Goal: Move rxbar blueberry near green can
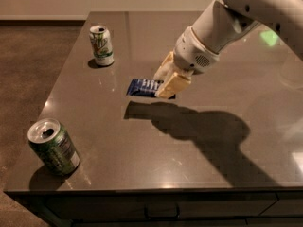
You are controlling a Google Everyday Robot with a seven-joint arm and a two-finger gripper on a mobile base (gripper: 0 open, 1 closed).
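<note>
Your counter (118, 169) is a smooth, glossy dark-grey slab. The rxbar blueberry (143, 86) is a flat dark-blue wrapper with white lettering I can't read. Your claw (166, 83) has its tan fingers pinched on the bar's right end, holding it just off the surface around mid-counter. The white arm (222, 27) slants down from the back right corner. The green can (53, 147), dark green with a silver top, sits by the front left corner, well apart from the bar.

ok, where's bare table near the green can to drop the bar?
Bare table right of the green can, up to the arm's shadow, and behind it toward the white-and-green can. Crowded only mid-table, where the gripper holds the rxbar blueberry.
</note>
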